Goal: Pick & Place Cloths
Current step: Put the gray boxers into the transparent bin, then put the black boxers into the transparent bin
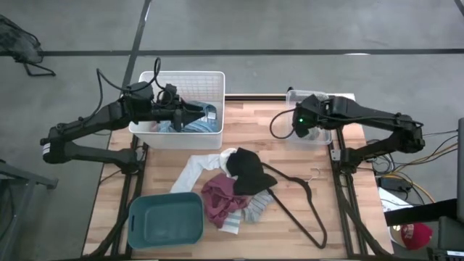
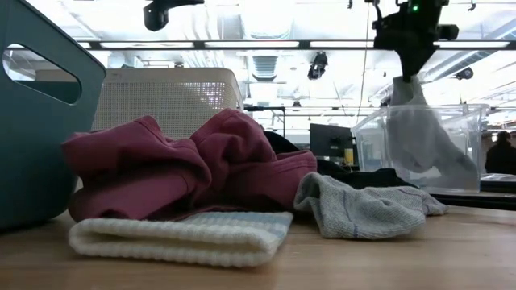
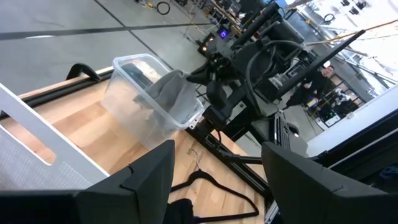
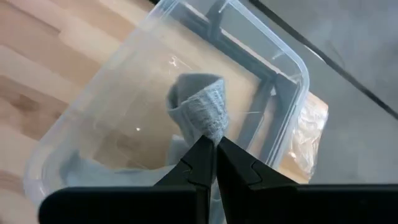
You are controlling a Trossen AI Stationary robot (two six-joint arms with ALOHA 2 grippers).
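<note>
My right gripper [image 1: 306, 129] hangs over the clear plastic bin [image 1: 313, 136] at the table's far right and is shut on a grey cloth [image 2: 419, 137]. My left gripper [image 1: 194, 114] is open above the white basket [image 1: 210, 80], where a blue striped cloth [image 1: 197, 125] lies; nothing is between its fingers [image 3: 149, 177]. A pile lies mid-table: a black piece [image 1: 250, 170], a maroon piece [image 1: 220, 196], a white piece [image 1: 199, 170] and a pale striped piece [image 1: 250, 210]. In the low view, the maroon piece [image 2: 185, 161] rests on a white ribbed piece [image 2: 185, 234] beside a grey sock [image 2: 363, 209]. My right gripper pinches the grey cloth by a bunched fold at its top [image 4: 202, 109], between the two fingertips [image 4: 199, 162], coming from above and pointing down. The cloth hangs slack below the fingers, and its lower part [image 2: 439, 165] is inside the clear bin.
A teal tub [image 1: 165, 219] stands at the near left of the table. A thin black wire hanger [image 1: 304, 203] lies right of the pile. Bare wood shows between the white basket and the clear bin. A person [image 2: 501, 153] is in the room beyond.
</note>
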